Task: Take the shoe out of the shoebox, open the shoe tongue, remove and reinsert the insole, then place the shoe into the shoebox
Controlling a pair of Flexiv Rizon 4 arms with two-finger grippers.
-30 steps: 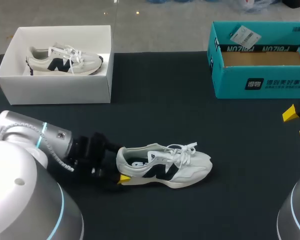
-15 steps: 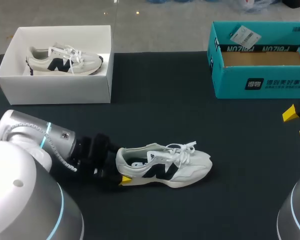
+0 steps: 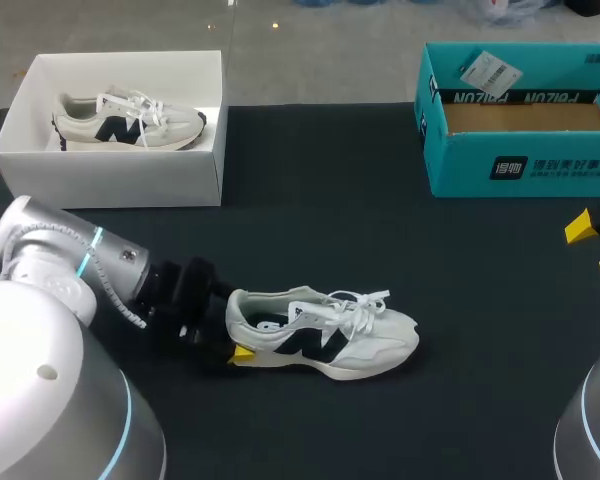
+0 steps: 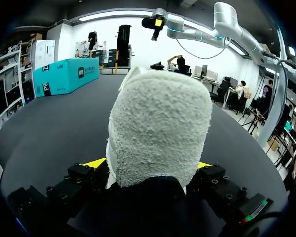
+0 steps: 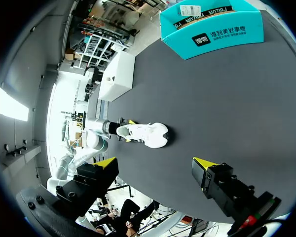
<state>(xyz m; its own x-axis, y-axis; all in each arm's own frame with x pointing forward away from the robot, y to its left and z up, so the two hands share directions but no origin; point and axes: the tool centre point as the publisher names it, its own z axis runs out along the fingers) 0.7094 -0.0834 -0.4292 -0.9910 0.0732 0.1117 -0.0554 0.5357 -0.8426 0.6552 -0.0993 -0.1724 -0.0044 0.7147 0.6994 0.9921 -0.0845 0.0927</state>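
Head view: shoe [image 3: 320, 335] upright on its sole on the black tabletop [image 3: 380, 240], toe toward the right arm's side, well apart from both boxes. Left claw [image 3: 237, 332] at the heel, with one yellow fingertip [image 3: 242, 352] showing against the near side and the other hidden behind the shoe.

Left wrist view supplies the hidden side: heel seen end-on, filling the space between the fingers, with a yellow tip pressed to each flank. Clamped on the shoe.

Right wrist view: right claw [image 5: 155, 165] spread wide and raised above the tabletop, with the shoe well ahead of it and small. In the head view, only its two yellow tips at the right edge.

White shoebox [image 3: 110, 180] at the far left, open, holding a second shoe [image 3: 130, 120], whose contents appear in the head view only.

Teal box [image 3: 520, 170] at the far right, open. White barcode label on its rear flap, lettering along the inner flap and a printed panel on the front wall — print not transcribed.
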